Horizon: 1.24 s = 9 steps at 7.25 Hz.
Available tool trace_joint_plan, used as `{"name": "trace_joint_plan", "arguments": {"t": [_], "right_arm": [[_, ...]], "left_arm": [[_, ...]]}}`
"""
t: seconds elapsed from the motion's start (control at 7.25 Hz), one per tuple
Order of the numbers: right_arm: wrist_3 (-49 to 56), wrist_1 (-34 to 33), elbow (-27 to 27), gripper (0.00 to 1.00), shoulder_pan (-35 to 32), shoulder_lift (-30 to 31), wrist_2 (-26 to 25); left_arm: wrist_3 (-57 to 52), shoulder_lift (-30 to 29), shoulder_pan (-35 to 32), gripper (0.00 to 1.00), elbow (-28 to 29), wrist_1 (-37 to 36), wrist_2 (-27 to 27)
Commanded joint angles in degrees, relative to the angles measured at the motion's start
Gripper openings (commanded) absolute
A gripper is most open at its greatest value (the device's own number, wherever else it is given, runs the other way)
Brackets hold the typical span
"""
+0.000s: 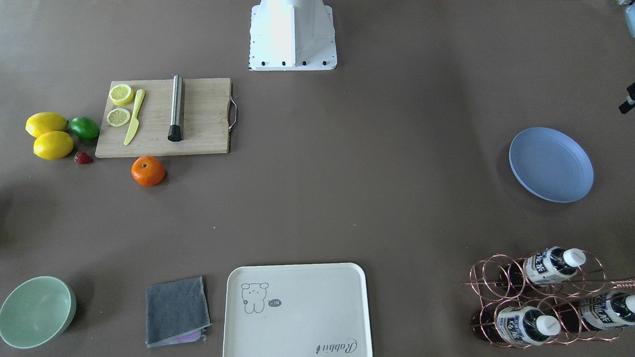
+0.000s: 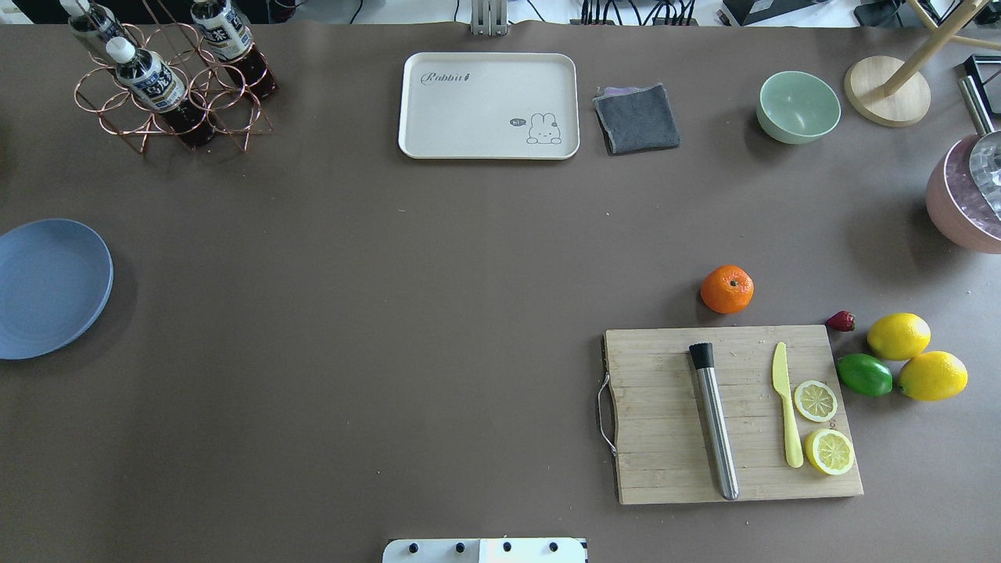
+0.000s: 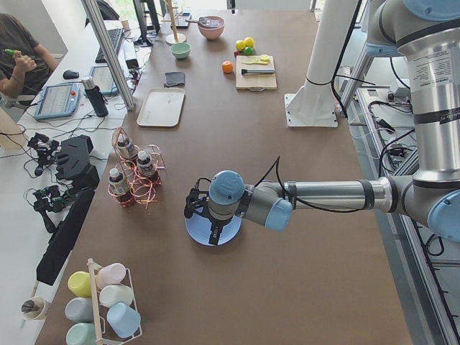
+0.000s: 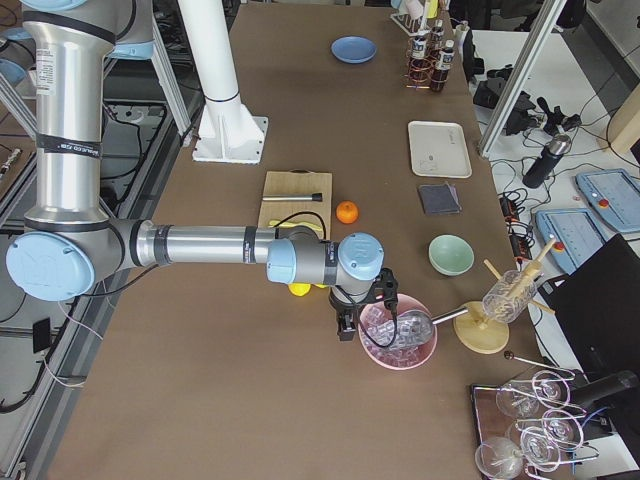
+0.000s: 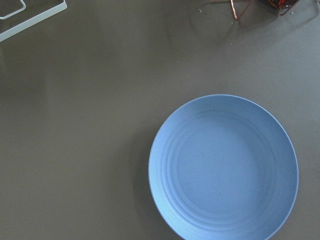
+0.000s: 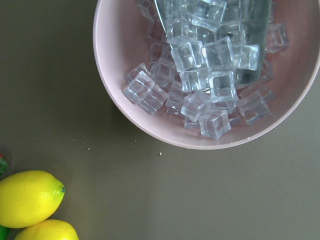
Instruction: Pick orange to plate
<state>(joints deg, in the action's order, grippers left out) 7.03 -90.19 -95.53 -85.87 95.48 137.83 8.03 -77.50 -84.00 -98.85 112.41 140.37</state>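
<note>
Sitting just beside the cutting board (image 2: 665, 438), the orange (image 2: 726, 288) is well apart from the blue plate (image 2: 47, 288). The left gripper (image 3: 214, 231) hangs over that plate, the right gripper (image 4: 345, 326) beside a pink bowl of ice (image 6: 107, 60); both are open.

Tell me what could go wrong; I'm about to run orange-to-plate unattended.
The orange lies close to the cutting board; a finger could catch the board and roll it. The plate sits at the table's opposite end: a long carry. The right arm hangs beside the pink ice bowl, easily bumped.
</note>
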Motion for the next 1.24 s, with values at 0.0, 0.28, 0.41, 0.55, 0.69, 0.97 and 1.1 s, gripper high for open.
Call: {"name": "trace_joint_plan", "arguments": {"t": [0.0, 0.28, 0.41, 0.55, 0.69, 0.97, 1.1], "right_arm": [[-0.18, 4.22, 1.39, 1.0, 0.0, 0.15, -0.37], [0.0, 4.41, 0.96, 1.0, 0.0, -0.03, -1.5], [-0.61, 4.32, 1.22, 1.0, 0.69, -0.64, -3.25], [-0.96, 4.41, 1.05, 1.0, 0.79, -0.64, -4.31], [-1.05, 4.41, 1.04, 1.0, 0.79, -0.64, -4.67], [-1.14, 4.41, 1.04, 1.0, 0.88, -0.56, -4.5], [-1.14, 4.41, 0.96, 1.0, 0.88, -0.55, -4.41]], "left_arm": [[-0.04, 0.07, 3.48, 0.97, -0.81, -3.67, -0.62], [-0.38, 2.69, 2.18, 0.97, -3.35, -3.34, -3.84], [-6.83, 4.27, 1.91, 0.97, -2.76, -2.38, -5.0], [-8.81, 4.29, 1.73, 0.98, -3.19, -3.15, -4.06], [-5.35, 4.29, 1.56, 0.97, -3.37, -4.12, -3.44], [-3.12, 4.37, 1.29, 0.95, -3.28, -3.43, -2.38], [-3.46, 4.29, 1.2, 0.82, -3.89, -3.42, -2.46]]}}
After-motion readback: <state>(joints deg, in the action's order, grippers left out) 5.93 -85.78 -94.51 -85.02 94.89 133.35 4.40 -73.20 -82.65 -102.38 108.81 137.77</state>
